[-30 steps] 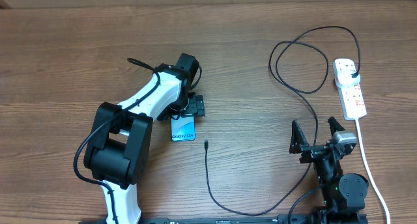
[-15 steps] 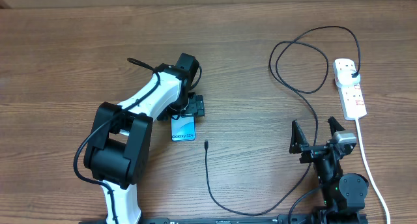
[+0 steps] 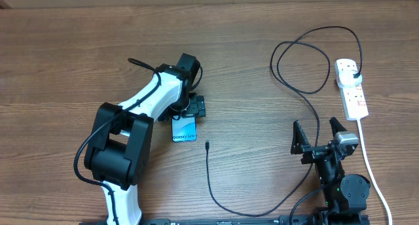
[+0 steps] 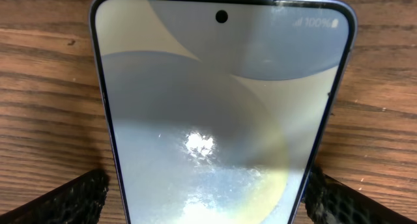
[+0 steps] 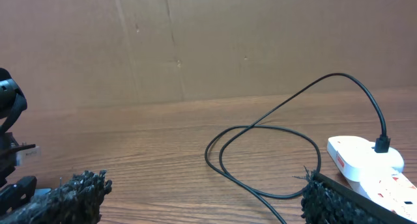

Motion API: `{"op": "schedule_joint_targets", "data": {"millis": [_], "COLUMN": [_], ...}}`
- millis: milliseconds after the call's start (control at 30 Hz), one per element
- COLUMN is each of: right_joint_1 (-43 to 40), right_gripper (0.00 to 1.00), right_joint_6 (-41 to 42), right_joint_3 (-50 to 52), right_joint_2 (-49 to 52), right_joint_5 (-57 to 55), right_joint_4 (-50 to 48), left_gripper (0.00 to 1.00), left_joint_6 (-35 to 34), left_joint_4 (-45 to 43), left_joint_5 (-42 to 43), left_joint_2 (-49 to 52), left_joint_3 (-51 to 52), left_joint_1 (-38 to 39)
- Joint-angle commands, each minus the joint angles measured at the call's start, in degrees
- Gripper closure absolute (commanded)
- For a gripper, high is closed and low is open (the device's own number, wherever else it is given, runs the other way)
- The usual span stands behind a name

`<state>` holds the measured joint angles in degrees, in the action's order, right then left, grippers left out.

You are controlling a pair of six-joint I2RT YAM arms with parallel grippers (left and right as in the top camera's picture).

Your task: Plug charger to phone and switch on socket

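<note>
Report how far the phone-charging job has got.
Done: the charger's plug already sits in the socket. In hand: the open left gripper straddles the phone without clamping it. Left: the charger's connector tip lies loose on the table beside the phone, unplugged, and switching the socket on appears still to do; the open right gripper holds nothing.

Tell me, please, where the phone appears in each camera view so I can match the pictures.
Overhead: the phone lies left of centre, just below the left gripper.
Left wrist: the phone fills most of the frame, punch-hole end at the top.
Right wrist: just a sliver of it shows at the left edge, by the left gripper.
Shared landmark: the left gripper, whose black fingers sit at the wrist view's bottom corners.
</note>
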<state>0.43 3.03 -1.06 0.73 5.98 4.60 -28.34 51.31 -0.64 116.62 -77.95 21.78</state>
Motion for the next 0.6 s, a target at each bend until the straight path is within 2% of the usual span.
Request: {"op": "schedule_joint_targets", "data": {"millis": [0, 167, 333, 567], "right_joint_1": [0.2, 0.2, 0.2, 0.2], "right_gripper": [0.0, 0.0, 0.0, 0.0], "right_joint_6": [0.3, 0.3, 1.0, 15.4], "right_joint_3": [0.6, 0.6, 0.6, 0.6], "right_joint_2": [-0.6, -0.6, -0.6, -0.6], "right_joint_5": [-0.3, -0.2, 6.1, 10.5], "right_joint_4": [-0.2, -0.5, -0.9, -1.4], "left_gripper": [0.01, 0.02, 0.01, 0.02], "left_joint_6": [1.4, 1.4, 1.4, 1.4], "left_joint_4": [0.9, 0.3, 0.3, -0.2], "left_joint_5": [0.0, 0.1, 0.1, 0.2], "left_joint_2": [2.2, 2.2, 2.2, 2.2], "left_joint_3": [2.4, 2.4, 2.4, 2.4], "left_joint_1": [0.4, 0.4, 0.4, 0.4]}}
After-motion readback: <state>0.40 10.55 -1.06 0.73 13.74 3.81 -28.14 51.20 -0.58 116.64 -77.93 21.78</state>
